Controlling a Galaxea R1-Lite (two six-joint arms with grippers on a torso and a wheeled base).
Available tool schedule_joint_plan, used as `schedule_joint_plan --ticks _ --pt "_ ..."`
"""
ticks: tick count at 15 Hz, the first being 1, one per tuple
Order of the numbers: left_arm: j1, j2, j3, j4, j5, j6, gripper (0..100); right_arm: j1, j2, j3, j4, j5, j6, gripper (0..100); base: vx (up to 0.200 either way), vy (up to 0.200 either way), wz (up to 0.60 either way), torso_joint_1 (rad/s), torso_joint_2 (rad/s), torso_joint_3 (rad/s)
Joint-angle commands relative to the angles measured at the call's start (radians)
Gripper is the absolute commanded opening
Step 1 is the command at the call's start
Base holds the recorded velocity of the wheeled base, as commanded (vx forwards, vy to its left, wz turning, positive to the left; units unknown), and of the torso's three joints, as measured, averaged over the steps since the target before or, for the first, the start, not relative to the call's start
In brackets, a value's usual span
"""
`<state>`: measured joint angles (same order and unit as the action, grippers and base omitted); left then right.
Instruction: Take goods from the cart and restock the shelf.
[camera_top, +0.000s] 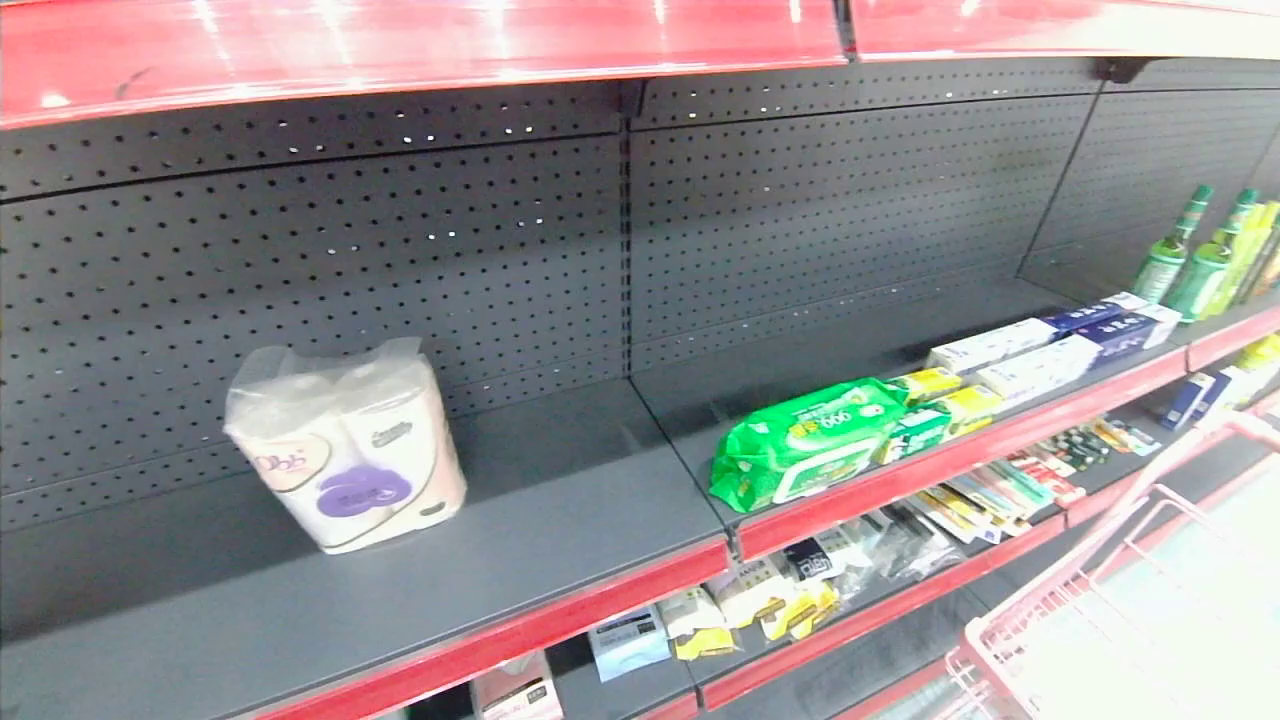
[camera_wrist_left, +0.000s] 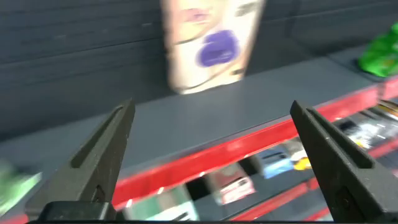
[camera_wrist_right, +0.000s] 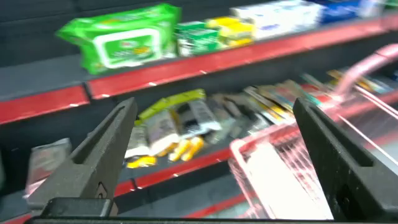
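Note:
A pack of toilet paper rolls (camera_top: 350, 445) in clear wrap stands upright on the grey shelf (camera_top: 520, 530), toward its left; the same toilet paper pack (camera_wrist_left: 211, 43) shows in the left wrist view. My left gripper (camera_wrist_left: 211, 134) hangs open in front of the shelf's red edge, apart from the pack, with nothing between its fingers. My right gripper (camera_wrist_right: 214, 137) is open and empty too, in front of the lower shelves and above the pink cart (camera_wrist_right: 292, 168). The cart (camera_top: 1110, 610) shows at the lower right of the head view.
A green wet-wipes pack (camera_top: 800, 440), small green and yellow packs (camera_top: 940, 400) and white and blue boxes (camera_top: 1050, 350) line the shelf's right half. Green bottles (camera_top: 1195, 255) stand at far right. Lower shelves (camera_top: 880, 540) hold small packaged goods. A red shelf (camera_top: 420, 40) overhangs above.

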<state>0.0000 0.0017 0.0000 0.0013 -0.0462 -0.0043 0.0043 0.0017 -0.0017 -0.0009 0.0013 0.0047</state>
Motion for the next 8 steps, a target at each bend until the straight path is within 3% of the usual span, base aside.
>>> schedule_joint_plan --ticks 1,8 --pt "0.000 0.000 0.000 0.000 0.000 0.000 100 0.000 0.000 0.000 -0.001 0.000 0.000 100 0.000 0.000 -0.60 -0.007 0.00 -0.002" --pt "0.000 0.000 0.000 0.000 0.000 0.000 100 0.000 0.000 0.000 -0.001 0.000 0.000 100 0.000 0.000 -0.60 0.000 0.00 0.002"
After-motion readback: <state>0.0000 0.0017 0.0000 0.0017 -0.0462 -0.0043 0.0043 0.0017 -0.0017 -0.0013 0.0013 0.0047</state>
